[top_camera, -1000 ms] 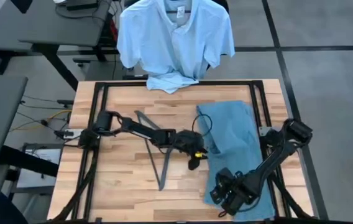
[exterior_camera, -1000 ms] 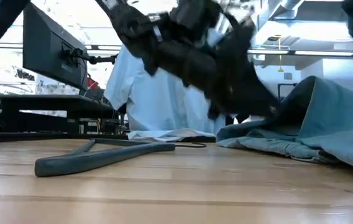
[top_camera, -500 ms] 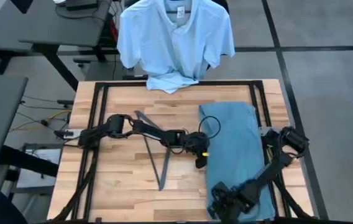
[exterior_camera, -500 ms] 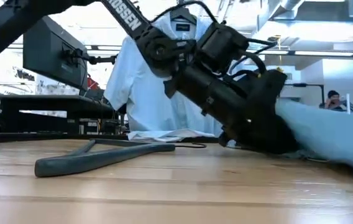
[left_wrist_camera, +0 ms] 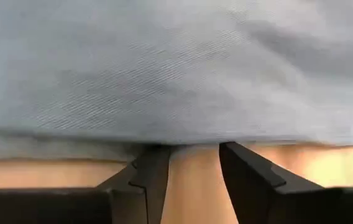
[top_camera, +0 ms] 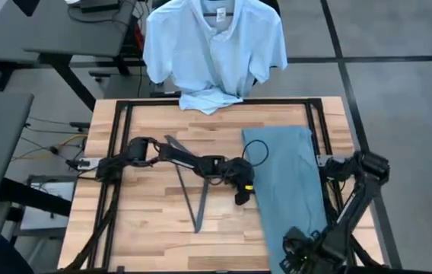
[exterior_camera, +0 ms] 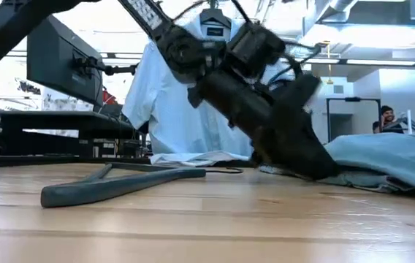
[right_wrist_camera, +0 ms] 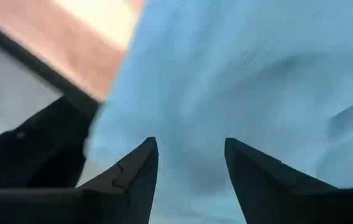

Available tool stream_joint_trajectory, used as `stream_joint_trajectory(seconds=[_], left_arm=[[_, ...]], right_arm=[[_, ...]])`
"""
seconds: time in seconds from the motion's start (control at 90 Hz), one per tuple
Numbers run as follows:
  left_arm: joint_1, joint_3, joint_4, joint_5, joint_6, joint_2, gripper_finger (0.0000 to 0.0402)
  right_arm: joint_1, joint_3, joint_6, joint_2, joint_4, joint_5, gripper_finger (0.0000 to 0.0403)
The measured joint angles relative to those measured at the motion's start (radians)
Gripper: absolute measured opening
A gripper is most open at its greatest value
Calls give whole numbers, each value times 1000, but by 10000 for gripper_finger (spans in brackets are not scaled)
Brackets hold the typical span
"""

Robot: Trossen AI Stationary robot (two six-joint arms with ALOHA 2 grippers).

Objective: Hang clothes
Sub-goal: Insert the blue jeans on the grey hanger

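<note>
On the bench (top_camera: 147,228), both open, empty end effectors, left (left_wrist_camera: 192,165) and right (right_wrist_camera: 189,158), meet jeans (top_camera: 288,179); a shallow pinch could slip off the denim

Overhead light: I get even, bright light on the surface (top_camera: 147,221), faint shadows.
Backlight: low view glares at the ceiling.
Blur: left hand (exterior_camera: 295,157) smeared low; both wrist views soft on the jeans (left_wrist_camera: 176,68).
</note>
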Motion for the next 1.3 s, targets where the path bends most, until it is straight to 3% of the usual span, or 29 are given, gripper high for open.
stream_joint_trajectory(seconds=[0.144, 0.211, 0.344, 0.567, 0.722, 0.989, 1.111, 1.3], left_arm=[[1, 7, -98, -3, 82, -112, 127], [2, 6, -180, -9, 100, -143, 127], [-5, 5, -306, -13, 133, -193, 127], [-59, 5, -415, -12, 137, -204, 127], [-112, 7, -394, -7, 121, -210, 127], [-202, 7, -406, -7, 65, -208, 127], [-231, 7, -410, -7, 58, -208, 127], [-240, 7, -411, -13, 58, -209, 127]], right_arm=[[-11, 3, -21, -47, -115, 193, 175], [-24, 1, -23, -49, -166, 232, 175], [-32, 2, -19, -51, -184, 202, 178], [57, 2, -102, -50, -21, 128, 205], [146, 3, -351, -32, 5, 127, 217], [179, 10, -710, 102, 176, 123, 217], [163, 46, -730, 175, 144, 106, 217], [156, 68, -636, 257, 128, 67, 217]])
